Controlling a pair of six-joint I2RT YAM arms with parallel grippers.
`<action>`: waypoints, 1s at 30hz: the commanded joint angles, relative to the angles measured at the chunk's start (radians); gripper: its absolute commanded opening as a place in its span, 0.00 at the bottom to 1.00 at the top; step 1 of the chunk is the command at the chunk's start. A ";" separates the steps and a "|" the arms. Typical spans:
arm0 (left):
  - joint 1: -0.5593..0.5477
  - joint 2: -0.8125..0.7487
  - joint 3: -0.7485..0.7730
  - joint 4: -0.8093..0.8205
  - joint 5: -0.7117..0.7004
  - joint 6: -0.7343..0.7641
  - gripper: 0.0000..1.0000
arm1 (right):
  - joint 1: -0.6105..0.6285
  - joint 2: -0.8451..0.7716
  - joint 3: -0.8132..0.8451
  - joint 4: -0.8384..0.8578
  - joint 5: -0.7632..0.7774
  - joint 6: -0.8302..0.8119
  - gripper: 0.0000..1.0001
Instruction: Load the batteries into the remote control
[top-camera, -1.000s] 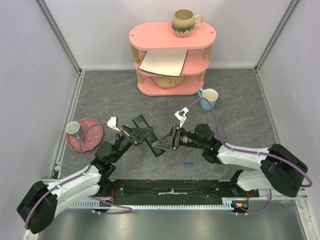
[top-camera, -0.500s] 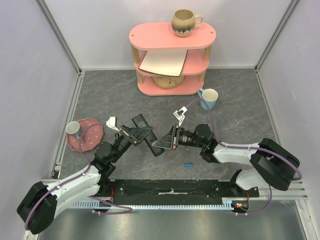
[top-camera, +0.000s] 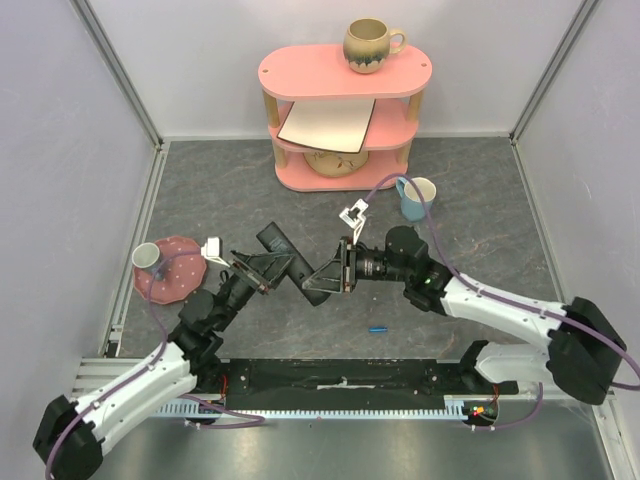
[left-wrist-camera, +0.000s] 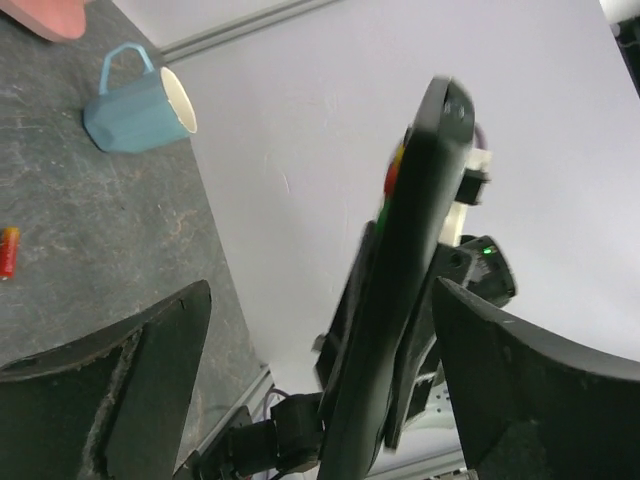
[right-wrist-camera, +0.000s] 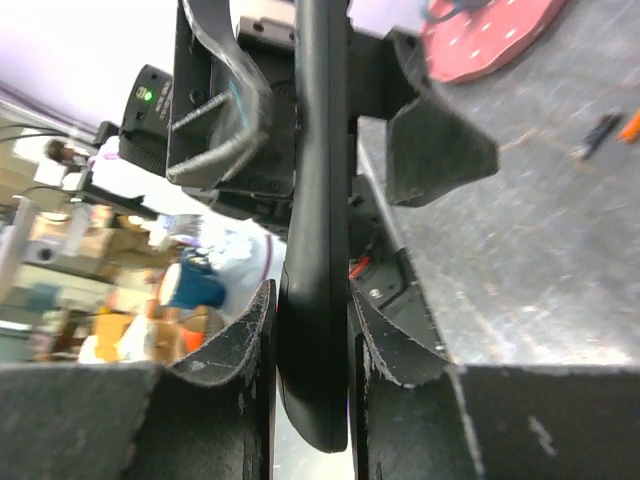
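The black remote control (top-camera: 275, 243) hangs above the table between the two arms. My right gripper (top-camera: 325, 283) is shut on its lower end. In the right wrist view the remote control (right-wrist-camera: 315, 200) stands edge-on, pinched between both fingers (right-wrist-camera: 235, 370). My left gripper (top-camera: 272, 268) is open around the remote's middle. In the left wrist view its fingers (left-wrist-camera: 120, 370) stand wide apart, clear of the remote control (left-wrist-camera: 410, 250), whose coloured buttons show on the edge. A battery can be made out on the table in the left wrist view.
A small bright blue cylinder (top-camera: 377, 328) lies on the table in front of the right arm. A blue mug (top-camera: 417, 196) stands right of the pink shelf (top-camera: 340, 80). A red plate (top-camera: 172, 268) with a cup (top-camera: 147, 257) sits at the left.
My left gripper has opened and let go of the remote. The right gripper closed on it and now carries it alone, slightly higher.
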 joint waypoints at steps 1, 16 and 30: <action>0.004 -0.127 0.033 -0.220 -0.097 0.055 0.97 | -0.016 -0.080 0.172 -0.529 0.257 -0.310 0.00; 0.004 -0.442 -0.030 -0.552 -0.181 0.030 0.94 | -0.018 0.052 0.350 -1.210 1.499 -0.504 0.00; 0.003 -0.352 -0.038 -0.561 -0.066 0.037 0.89 | -0.016 0.403 0.361 -1.251 1.429 -0.497 0.00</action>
